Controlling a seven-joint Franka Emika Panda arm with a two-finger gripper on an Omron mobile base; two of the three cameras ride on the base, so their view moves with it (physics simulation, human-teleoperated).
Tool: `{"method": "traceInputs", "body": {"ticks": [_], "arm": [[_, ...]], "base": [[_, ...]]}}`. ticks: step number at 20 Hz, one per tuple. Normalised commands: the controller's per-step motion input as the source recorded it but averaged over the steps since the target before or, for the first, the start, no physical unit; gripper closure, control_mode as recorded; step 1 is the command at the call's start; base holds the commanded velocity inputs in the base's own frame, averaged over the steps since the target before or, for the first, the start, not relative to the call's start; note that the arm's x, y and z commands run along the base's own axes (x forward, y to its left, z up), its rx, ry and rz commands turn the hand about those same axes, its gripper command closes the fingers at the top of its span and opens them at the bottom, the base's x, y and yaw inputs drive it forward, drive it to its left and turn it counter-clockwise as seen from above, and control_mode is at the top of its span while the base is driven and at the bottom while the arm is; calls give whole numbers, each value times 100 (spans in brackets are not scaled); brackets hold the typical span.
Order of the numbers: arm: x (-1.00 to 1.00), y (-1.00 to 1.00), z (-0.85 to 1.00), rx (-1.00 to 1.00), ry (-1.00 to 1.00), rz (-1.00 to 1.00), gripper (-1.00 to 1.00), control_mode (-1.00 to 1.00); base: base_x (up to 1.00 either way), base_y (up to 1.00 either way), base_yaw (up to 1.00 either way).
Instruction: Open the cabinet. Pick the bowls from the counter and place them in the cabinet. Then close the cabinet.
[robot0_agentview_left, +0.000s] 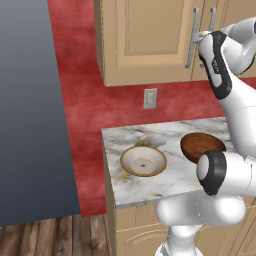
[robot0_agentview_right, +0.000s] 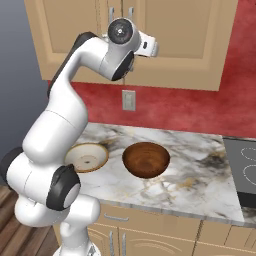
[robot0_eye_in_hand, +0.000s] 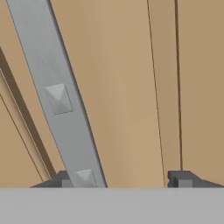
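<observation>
Marble, white-grey with brownish veins, is forming the thick flat desk (robot0_agentview_right: 195, 170) we are working over, and its front edge and left corner are lying bare. On it we are seeing the shallow cream-white bowl with a tan-gold rim (robot0_agentview_left: 143, 160) sitting near the left edge, and the deeper glossy reddish-brown bowl (robot0_agentview_right: 146, 159) standing just beside it toward the middle, the two apart. To the right of the brown bowl the slab is running open as far as a dark cooktop (robot0_agentview_right: 244, 172) at its right end.

Above, the tan wooden wall cabinet with two panelled doors (robot0_agentview_left: 145, 40) is hanging shut against the red wall (robot0_agentview_left: 100, 105), with a white wall outlet (robot0_agentview_left: 150, 98) between its lower edge and the desk. A tall dark grey panel (robot0_agentview_left: 30, 110) is closing off the room to the left, over wooden floorboards (robot0_agentview_left: 50, 235).

We are reaching our white arm steeply upward, elbow bent high, wrist turned toward the doors' meeting edges. In the hand view our claw (robot0_eye_in_hand: 124, 179) is sitting right up against the door face, its two dark fingertips (robot0_eye_in_hand: 183, 178) spread apart, with the long vertical silver bar handle (robot0_eye_in_hand: 59, 96) running aslant just inside the left tip. The tips are not pressing on the bar; whether the left one is touching it we cannot tell.
</observation>
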Motion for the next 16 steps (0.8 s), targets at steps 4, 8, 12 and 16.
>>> {"method": "traceInputs", "body": {"ticks": [4,8,12,16], "arm": [[38,40,-26,-4,-5,0,100,-100],[39,39,-29,-4,-5,0,100,-100],[45,51,-23,-4,0,0,100,-100],[32,31,-11,-3,0,0,100,-100]], "base": [[0,0,0],[0,0,0],[0,0,0],[0,0,0]]}}
